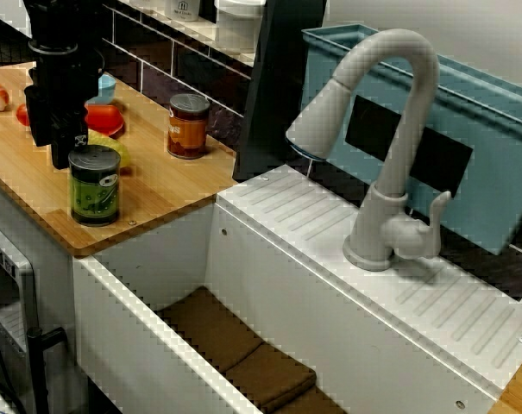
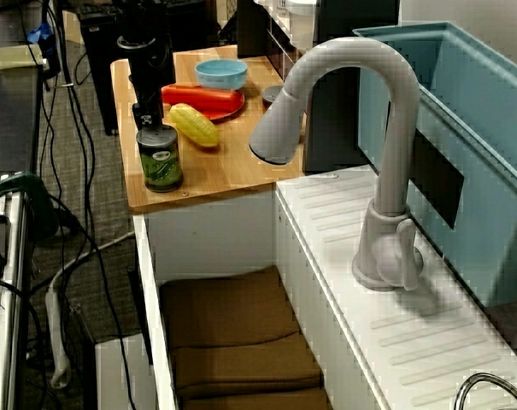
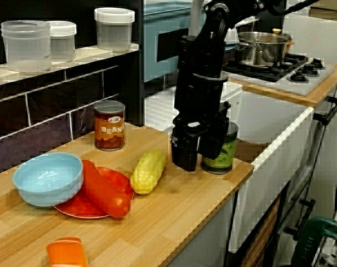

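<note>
Counter-level view: fingers (image 3: 185, 151) spread apart, just beside green can (image 3: 221, 157).

Light wooden table (image 3: 174, 214), plank top.

Standing or lying directly on it:
- green-labelled tin can (image 3: 225, 157), upright, near the corner by the front edge
- brown-labelled bean can (image 3: 110, 125), upright, close to the dark tiled wall (image 3: 51, 119)
- round red plate (image 3: 117, 181), mid-table
- yellow corn cob (image 3: 147, 171), on its side, just beside the plate
- pale blue bowl (image 3: 48, 178), overlapping the plate's far rim
- small orange block (image 3: 67, 253), apart from the rest, at the picture's lower edge
</note>
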Robot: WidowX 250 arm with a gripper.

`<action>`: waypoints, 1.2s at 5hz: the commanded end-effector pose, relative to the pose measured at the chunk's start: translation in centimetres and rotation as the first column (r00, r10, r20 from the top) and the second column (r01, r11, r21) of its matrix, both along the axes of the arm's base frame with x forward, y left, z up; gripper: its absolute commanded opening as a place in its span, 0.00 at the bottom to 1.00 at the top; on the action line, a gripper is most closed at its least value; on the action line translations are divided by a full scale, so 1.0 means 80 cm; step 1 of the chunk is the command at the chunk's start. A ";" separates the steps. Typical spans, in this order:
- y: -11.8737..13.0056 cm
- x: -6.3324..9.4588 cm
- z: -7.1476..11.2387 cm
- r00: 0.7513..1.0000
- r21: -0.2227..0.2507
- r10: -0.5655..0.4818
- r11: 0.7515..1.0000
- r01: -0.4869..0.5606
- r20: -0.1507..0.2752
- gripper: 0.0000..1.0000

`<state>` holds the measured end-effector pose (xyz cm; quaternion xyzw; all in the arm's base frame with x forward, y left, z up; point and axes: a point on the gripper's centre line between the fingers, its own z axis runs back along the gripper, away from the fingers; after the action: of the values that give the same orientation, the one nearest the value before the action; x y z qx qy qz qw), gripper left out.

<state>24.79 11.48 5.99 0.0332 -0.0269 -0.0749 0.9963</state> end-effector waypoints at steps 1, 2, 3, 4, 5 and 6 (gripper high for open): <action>0.020 0.018 0.019 1.000 0.024 -0.008 1.000 0.007 0.026 1.00; 0.032 0.024 0.024 0.998 0.074 -0.057 0.996 0.055 0.027 1.00; 0.048 0.027 0.033 0.997 0.047 -0.056 0.997 0.053 0.056 1.00; 0.056 0.036 0.038 0.985 0.027 -0.135 0.991 0.132 0.106 1.00; 0.057 0.047 0.037 0.957 0.018 -0.258 0.966 0.258 0.130 1.00; 0.058 0.055 0.033 0.922 -0.012 -0.362 0.930 0.367 0.136 1.00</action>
<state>28.71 15.63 7.28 -0.0065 -0.0834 -0.2510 0.9644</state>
